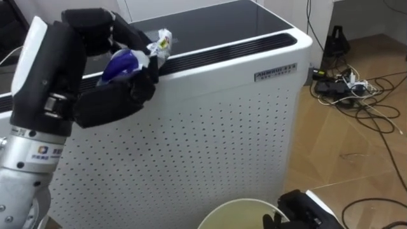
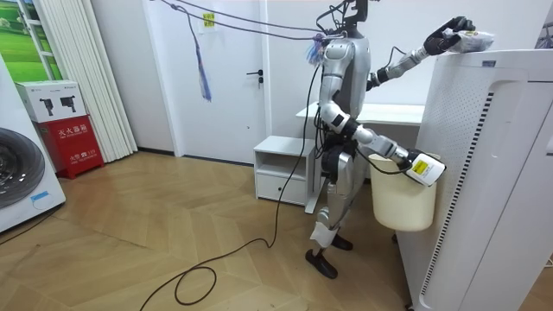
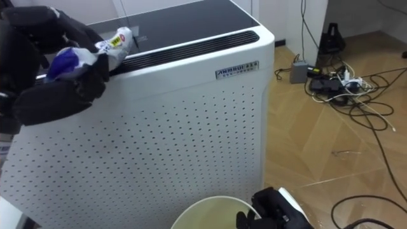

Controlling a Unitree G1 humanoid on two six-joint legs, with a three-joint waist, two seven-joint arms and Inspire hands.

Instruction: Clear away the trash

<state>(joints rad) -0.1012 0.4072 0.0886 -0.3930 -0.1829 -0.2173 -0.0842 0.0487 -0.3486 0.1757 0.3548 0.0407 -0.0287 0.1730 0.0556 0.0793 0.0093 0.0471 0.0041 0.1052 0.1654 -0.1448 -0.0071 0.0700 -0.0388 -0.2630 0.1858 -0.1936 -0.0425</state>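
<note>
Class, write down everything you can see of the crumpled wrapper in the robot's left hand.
The crumpled wrapper looks like thin, shiny plastic film, mostly blue and white, with a white twisted end showing yellow and red print. It is bunched up and held in the curled fingers of the left hand, its twisted end poking out over the dark top of the white perforated appliance. Whether it touches that top cannot be told.

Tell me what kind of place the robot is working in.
Probably a home-like room, perhaps a test flat: light wooden plank floor, white door, white front-loading washing machine and a tall white perforated air purifier.
</note>
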